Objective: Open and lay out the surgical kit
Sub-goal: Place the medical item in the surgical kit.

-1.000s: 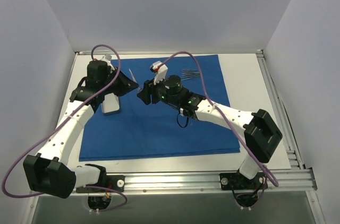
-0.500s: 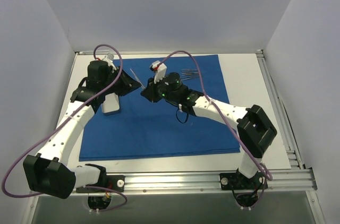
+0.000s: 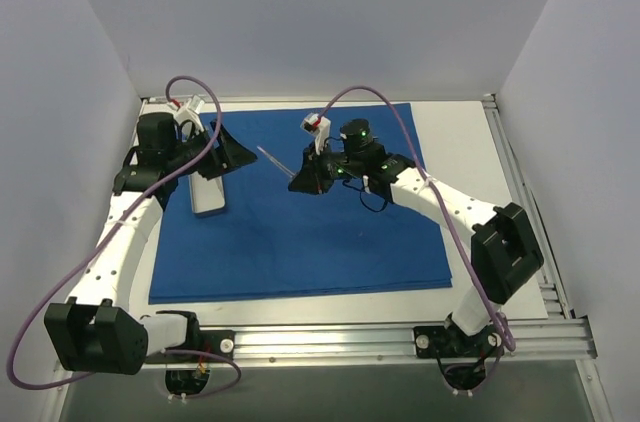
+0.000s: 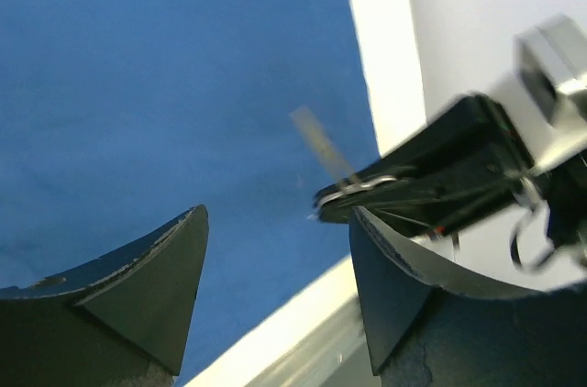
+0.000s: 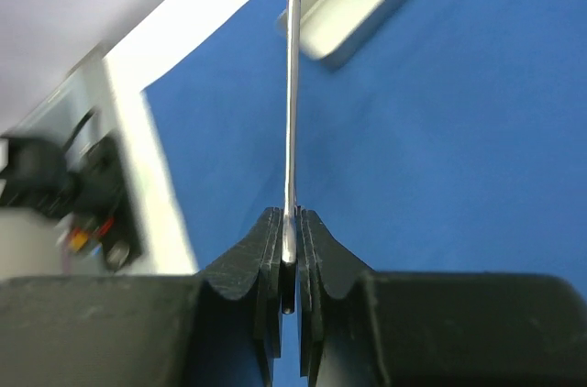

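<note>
The cloth lies spread across the frame's middle with the tray on its left part, while the left gripper, upper left, has its jaws spread, and the right gripper, at centre, pinches a thin instrument.

The top camera sits high behind the arm bases and looks down and forward over the whole table, far enough back to take in all the cloth. The left wrist camera hangs high over the cloth, looking past its own fingers across to the right gripper. The right wrist camera looks close along its fingers and the instrument toward the tray. All three views share the cloth and the instrument. The top and right wrist views share the tray.
</note>
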Motion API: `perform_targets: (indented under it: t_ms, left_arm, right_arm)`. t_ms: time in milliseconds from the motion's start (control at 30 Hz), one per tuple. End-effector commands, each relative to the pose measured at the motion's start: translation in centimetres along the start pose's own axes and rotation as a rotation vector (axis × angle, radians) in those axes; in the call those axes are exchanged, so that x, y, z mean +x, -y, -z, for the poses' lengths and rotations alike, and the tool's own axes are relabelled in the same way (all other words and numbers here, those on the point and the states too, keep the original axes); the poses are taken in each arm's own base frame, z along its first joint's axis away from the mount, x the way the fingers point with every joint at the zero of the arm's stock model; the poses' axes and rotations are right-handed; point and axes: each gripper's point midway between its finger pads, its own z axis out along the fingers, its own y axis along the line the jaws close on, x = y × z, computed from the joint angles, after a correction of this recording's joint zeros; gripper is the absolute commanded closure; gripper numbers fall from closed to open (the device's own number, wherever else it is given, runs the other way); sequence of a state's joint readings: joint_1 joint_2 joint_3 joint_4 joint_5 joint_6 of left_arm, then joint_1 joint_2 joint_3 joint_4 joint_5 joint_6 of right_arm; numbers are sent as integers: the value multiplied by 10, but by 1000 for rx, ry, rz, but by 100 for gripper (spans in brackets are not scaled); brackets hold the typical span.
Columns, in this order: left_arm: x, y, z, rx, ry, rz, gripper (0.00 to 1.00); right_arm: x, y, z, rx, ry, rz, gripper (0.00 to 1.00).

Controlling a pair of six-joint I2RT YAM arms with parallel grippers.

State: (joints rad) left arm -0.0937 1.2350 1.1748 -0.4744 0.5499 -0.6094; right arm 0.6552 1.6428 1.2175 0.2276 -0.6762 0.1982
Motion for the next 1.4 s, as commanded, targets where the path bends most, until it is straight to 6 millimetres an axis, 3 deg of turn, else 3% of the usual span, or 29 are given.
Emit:
perform_targets:
  t_ms: [0, 133, 400, 533, 767, 1100, 1367]
  left_arm:
    - [10, 44, 19, 253, -53, -209, 29]
    - [30, 67, 31, 457, -94, -216, 29]
    - [53, 56, 39, 431, -134, -236, 28]
    - [58, 69, 48, 527, -139, -265, 28]
    - [59, 81, 51, 634, -108, -222, 36]
    - [62, 89, 56, 706, -120, -211, 44]
    - [63, 96, 59, 744, -136, -199, 59]
  right_arm:
    - [8, -62, 24, -274, -111, 37, 100]
    - [3, -82, 43, -333, -99, 35, 100]
    - [14, -97, 64, -384, -155, 41, 100]
    - [18, -103, 69, -413, -159, 46, 100]
    - [7, -106, 68, -443, -108, 43, 100]
    - [12, -105, 62, -479, -131, 29, 100]
    - [6, -102, 56, -470, -120, 28, 100]
